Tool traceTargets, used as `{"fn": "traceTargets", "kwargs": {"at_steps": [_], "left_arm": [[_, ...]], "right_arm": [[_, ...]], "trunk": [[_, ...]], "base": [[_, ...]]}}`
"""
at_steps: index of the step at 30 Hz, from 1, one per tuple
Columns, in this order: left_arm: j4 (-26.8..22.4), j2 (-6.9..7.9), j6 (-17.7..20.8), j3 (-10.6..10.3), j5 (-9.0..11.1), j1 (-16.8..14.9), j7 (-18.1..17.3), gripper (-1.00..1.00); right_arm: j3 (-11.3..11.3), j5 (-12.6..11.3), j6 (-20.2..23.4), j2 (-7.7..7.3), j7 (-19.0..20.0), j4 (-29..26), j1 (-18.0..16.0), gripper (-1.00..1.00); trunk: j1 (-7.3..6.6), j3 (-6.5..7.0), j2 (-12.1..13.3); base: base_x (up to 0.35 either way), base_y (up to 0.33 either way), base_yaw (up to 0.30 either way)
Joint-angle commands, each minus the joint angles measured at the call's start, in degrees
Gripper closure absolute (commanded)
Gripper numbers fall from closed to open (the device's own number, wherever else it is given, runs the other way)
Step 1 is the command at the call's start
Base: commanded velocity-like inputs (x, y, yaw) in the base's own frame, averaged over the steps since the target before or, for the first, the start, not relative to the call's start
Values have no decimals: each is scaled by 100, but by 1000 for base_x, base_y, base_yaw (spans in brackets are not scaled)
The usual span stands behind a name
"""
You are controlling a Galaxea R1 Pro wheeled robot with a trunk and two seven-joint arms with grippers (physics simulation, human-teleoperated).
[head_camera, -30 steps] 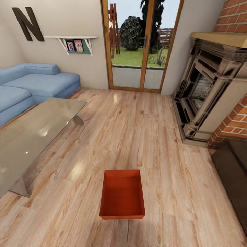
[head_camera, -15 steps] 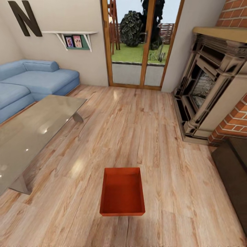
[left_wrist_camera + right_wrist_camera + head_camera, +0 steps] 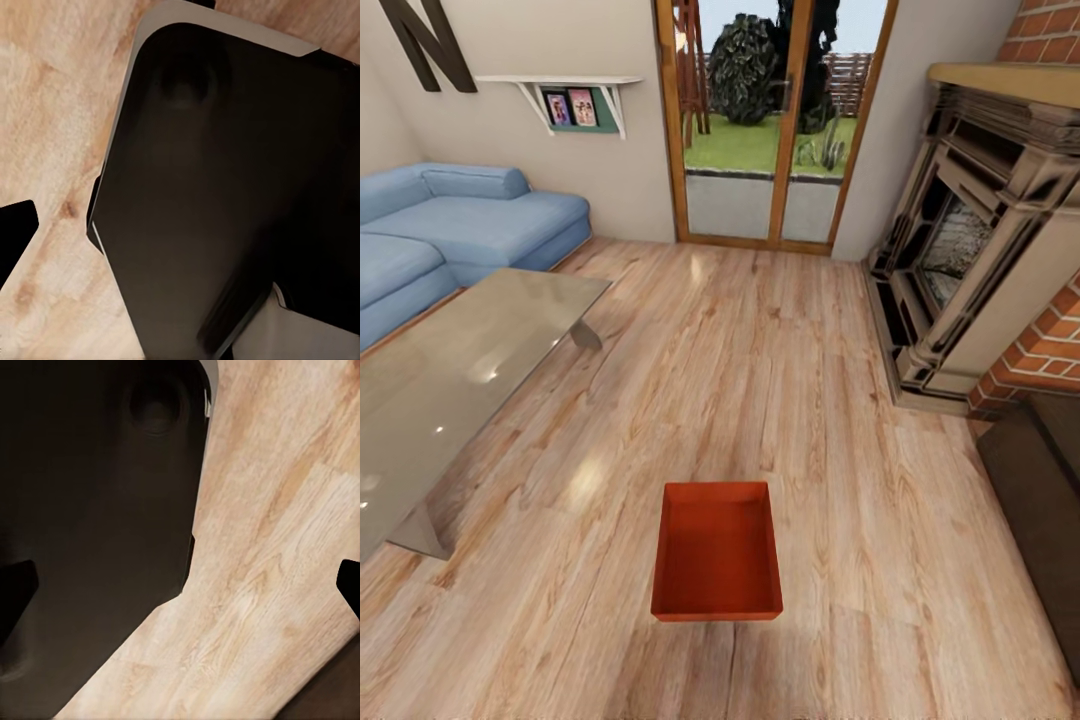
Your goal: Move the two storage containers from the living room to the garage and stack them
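Living room, wood plank floor (image 3: 780, 360); blue sofa (image 3: 450, 235) at left; brick fireplace (image 3: 980, 270) at right; glazed wooden doors (image 3: 770, 120) at far wall; glass table (image 3: 450, 370) before the sofa, bearing nothing. One storage container (image 3: 717, 565), orange-red, open-top, upright on the planks near the camera, apart from the table. Wrist views: dark robot body over planks; whether either arm's jaws are apart or together cannot be told.

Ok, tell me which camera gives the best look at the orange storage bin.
The head view: the storage container sits whole and open-topped on the wood plank floor, straight ahead of the robot. The two wrist views give nothing of it, just dark robot body over wood planks.
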Motion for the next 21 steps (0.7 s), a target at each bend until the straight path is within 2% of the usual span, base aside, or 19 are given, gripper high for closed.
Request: {"fn": "traceTargets", "kwargs": {"at_steps": [1,21], "left_arm": [[6,-1,-18,41,4,-3,-7,-100],[6,-4,-17,45,3,-3,-7,-100]], "right_arm": [[44,-19,-31,2,-15,18,-6,-100],[44,-19,-31,1,-15,18,-6,-100]], "trunk": [[0,-13,-3],[0,-200,-3]], "base": [[0,0,0],[0,0,0]]}}
